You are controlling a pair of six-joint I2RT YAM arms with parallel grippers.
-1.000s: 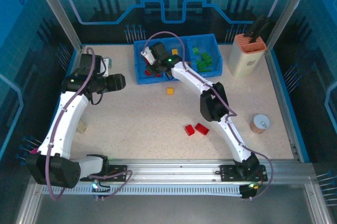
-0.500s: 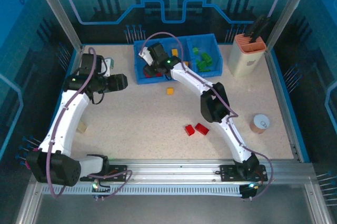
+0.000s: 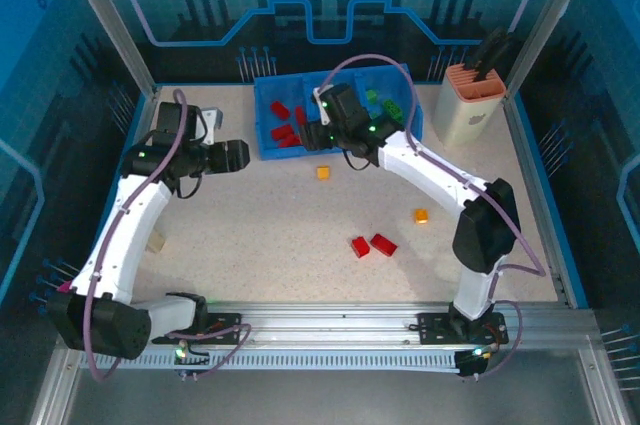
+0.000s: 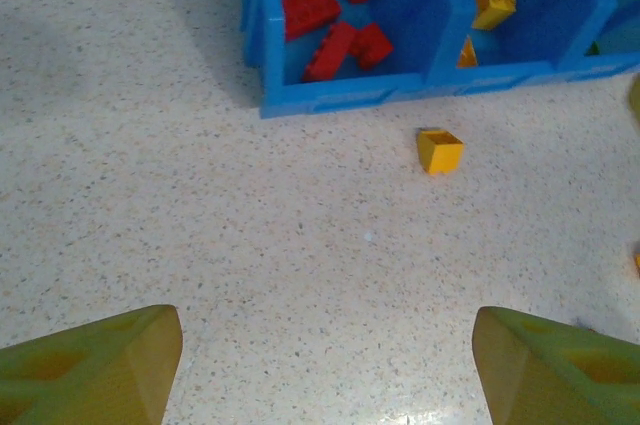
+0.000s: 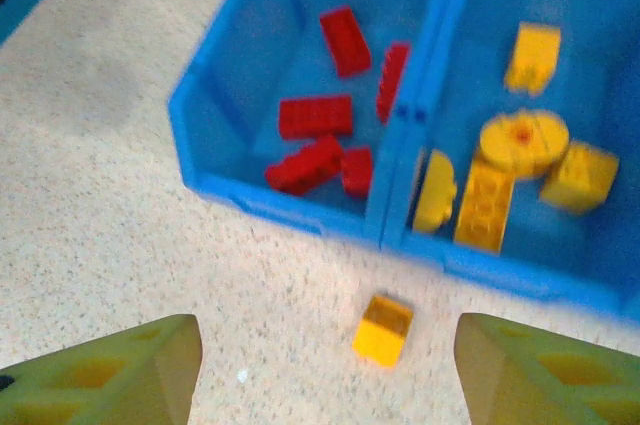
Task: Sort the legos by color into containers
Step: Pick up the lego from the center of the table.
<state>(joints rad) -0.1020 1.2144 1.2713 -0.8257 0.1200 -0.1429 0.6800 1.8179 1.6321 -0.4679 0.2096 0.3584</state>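
The blue tray (image 3: 265, 150) stands at the back of the table. Red legos (image 3: 285, 127) lie in its left compartment, yellow ones (image 5: 520, 140) in the middle, green ones (image 3: 390, 110) on the right. Loose legos on the table: a yellow brick (image 3: 323, 172) just before the tray, an orange one (image 3: 421, 215), two red ones (image 3: 371, 245). My right gripper (image 3: 335, 127) hovers over the tray's front edge, open and empty; the yellow brick (image 5: 382, 328) lies below its fingers (image 5: 150, 370). My left gripper (image 3: 236, 155) is open left of the tray, over bare table (image 4: 325, 345).
A beige holder (image 3: 472, 105) stands at the back right and a pink cup (image 3: 494, 235) on the right. A small tan block (image 3: 155, 242) lies near the left arm. In the left wrist view the tray wall (image 4: 330, 95) and yellow brick (image 4: 439, 150) lie ahead.
My right gripper opened and swung right from the red compartment to the tray's middle, uncovering the red bricks and the orange brick. The left gripper crept right and opened wider.
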